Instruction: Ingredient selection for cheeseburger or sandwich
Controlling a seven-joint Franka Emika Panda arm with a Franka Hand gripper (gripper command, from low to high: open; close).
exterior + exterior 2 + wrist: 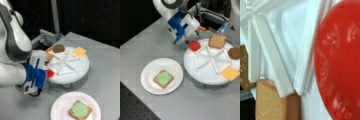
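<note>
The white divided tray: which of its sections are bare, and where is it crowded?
On the divided tray, the sections nearest the paper plate, between the red disc and the cheese square, are bare. The far side is crowded: toast square, brown patty, and the gripper at the red disc.

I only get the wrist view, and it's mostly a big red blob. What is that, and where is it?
Observer: A red disc at the rim of a white divided tray, right beside the end effector.
Operator: Is anything made already?
Observer: A toast square topped with a green disc lies on a paper plate, to a front view's left of the tray.
Operator: What else is in the tray?
Observer: A second toast square, a brown disc and a cheese square, each at the rim.
</note>
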